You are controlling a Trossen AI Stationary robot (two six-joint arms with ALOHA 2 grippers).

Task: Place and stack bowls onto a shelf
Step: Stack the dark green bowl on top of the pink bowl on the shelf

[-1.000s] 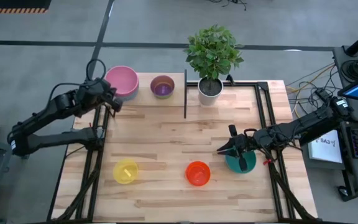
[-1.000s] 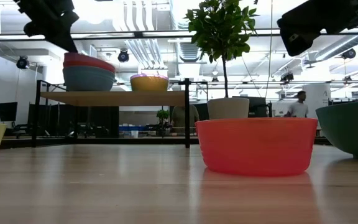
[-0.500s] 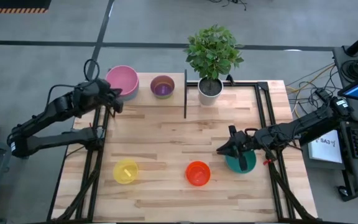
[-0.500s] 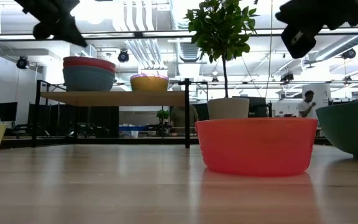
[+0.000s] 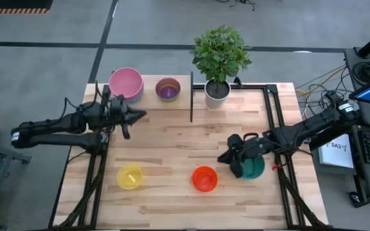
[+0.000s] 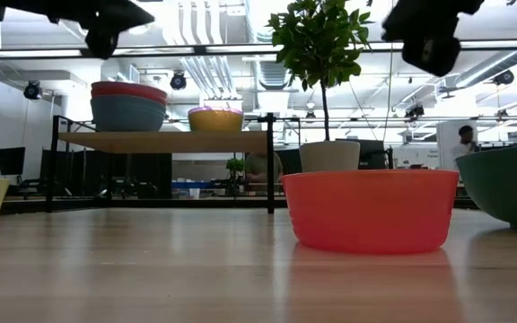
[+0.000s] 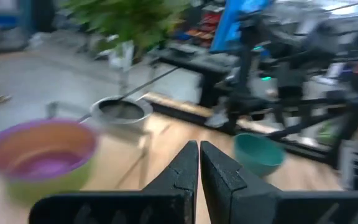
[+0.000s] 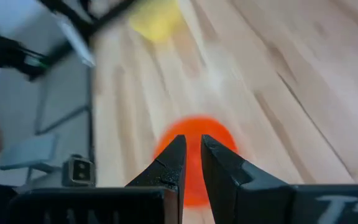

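Observation:
A pink-topped stack of bowls [image 5: 126, 82] and a purple bowl [image 5: 167, 88] stand on the pale wood shelf [image 6: 164, 141], left of its black divider [image 5: 191, 96]. On the table rest a yellow bowl [image 5: 130, 176], an orange bowl [image 5: 204, 178] and a teal bowl [image 5: 254, 168]. My left gripper [image 5: 133, 119] is shut and hovers over the table just near of the shelf. In its wrist view the left gripper [image 7: 199, 155] looks past the purple bowl [image 7: 42, 155]. My right gripper [image 5: 225, 156] is shut and hovers between the teal and orange bowls. The right wrist view shows the right gripper [image 8: 191, 149] above the orange bowl [image 8: 194, 158].
A leafy plant in a white pot [image 5: 217, 91] stands at the far edge, right of the divider. Black frame rails run along the table's left [image 5: 98, 173] and right [image 5: 280, 147] sides. Bare wood [image 5: 172, 138] lies between the two grippers.
My left gripper has drawn away from the pink stack on the shelf, moving toward the table's right and near edge and stretching out level over the wood. My right gripper has shifted a little left, from over the teal bowl toward the orange one. No bowl has moved.

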